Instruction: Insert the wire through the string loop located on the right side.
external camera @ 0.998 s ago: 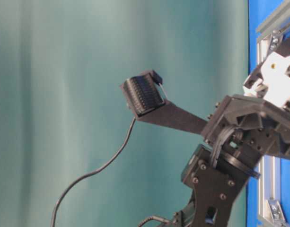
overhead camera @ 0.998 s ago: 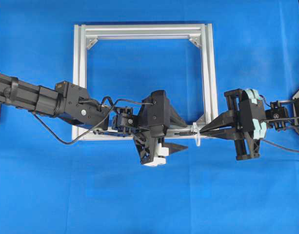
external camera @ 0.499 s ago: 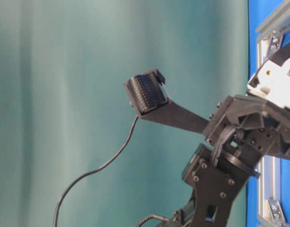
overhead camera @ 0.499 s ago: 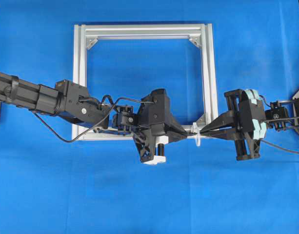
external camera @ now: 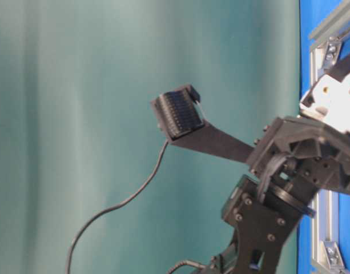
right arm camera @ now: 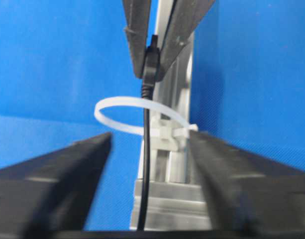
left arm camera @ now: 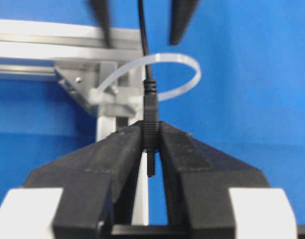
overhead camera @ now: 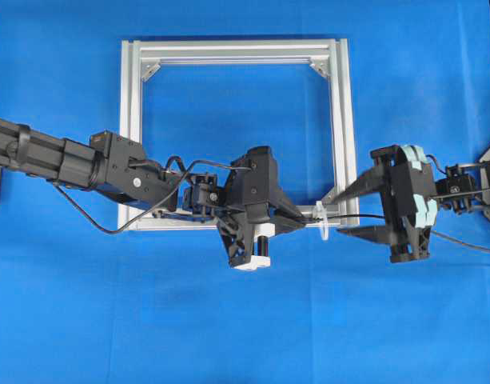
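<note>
Two matte black hands: left hand (left arm camera: pixel 151 149) clamps the thin wire's (left arm camera: pixel 142 45) ribbed plug inside the translucent string loop (left arm camera: pixel 184 82), right hand (overhead camera: pixel 340 214) spread apart.

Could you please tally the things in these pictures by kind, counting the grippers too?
Grippers: 2 (left gripper, right gripper)
Wire: 1
String loop: 1
Aluminium frame: 1
Total: 5
</note>
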`<state>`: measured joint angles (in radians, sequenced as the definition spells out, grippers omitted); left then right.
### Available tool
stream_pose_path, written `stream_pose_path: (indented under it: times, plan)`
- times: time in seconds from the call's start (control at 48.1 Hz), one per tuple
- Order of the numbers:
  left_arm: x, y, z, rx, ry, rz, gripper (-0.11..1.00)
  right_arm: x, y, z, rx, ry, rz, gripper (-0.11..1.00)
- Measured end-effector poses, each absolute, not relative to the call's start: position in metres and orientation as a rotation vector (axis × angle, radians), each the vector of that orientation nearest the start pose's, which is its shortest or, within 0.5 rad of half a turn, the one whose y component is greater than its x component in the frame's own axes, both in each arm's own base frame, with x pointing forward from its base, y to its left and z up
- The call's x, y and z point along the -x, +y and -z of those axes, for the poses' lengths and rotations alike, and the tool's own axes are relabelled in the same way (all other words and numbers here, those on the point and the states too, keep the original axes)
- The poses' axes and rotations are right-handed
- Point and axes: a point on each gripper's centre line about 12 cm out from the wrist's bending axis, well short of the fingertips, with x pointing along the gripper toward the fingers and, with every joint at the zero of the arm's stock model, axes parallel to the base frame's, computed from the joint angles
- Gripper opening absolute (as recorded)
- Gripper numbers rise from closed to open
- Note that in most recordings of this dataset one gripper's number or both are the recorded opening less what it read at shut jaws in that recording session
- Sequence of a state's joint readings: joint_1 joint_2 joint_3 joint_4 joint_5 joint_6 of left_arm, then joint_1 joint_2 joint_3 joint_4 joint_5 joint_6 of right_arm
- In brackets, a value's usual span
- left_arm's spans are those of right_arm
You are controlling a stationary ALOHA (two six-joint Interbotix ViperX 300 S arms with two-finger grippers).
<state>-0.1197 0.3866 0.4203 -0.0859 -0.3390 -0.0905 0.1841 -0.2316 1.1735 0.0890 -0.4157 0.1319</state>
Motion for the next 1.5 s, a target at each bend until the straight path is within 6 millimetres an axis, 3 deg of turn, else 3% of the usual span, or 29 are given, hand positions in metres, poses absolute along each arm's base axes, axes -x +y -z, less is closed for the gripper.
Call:
stream_pose_path:
  times: [0.062, 0.125, 0.437, 0.686, 1.144, 1.352, 1.497]
  plan:
    - [-0.477, -0.054, -0.111, 0.133, 0.477, 0.049, 0.08, -0.264, 0.045, -0.13, -0.15, 0.539, -0.088, 0.83]
    - [-0.475, -0.054, -0.109, 0.133, 0.485, 0.048, 0.08, -0.264, 0.044, -0.13, -0.15, 0.541, -0.086, 0.94]
    - [-0.44, -0.05, -0.111, 0.129, 0.523, 0.046, 0.08, -0.263, 0.044, -0.129, -0.15, 0.551, -0.086, 0.94]
    - [-0.382, -0.045, -0.124, 0.125, 0.526, 0.049, 0.08, -0.263, 0.045, -0.13, -0.151, 0.55, -0.087, 0.94]
    - [-0.276, -0.033, -0.124, 0.128, 0.566, 0.045, 0.08, -0.263, 0.045, -0.131, -0.148, 0.555, -0.089, 0.94]
    - [-0.236, -0.031, -0.125, 0.123, 0.572, 0.062, 0.08, -0.263, 0.045, -0.136, -0.15, 0.547, -0.089, 0.94]
    - [-0.22, -0.034, -0.122, 0.115, 0.598, 0.082, 0.08, -0.262, 0.045, -0.139, -0.151, 0.546, -0.092, 0.94]
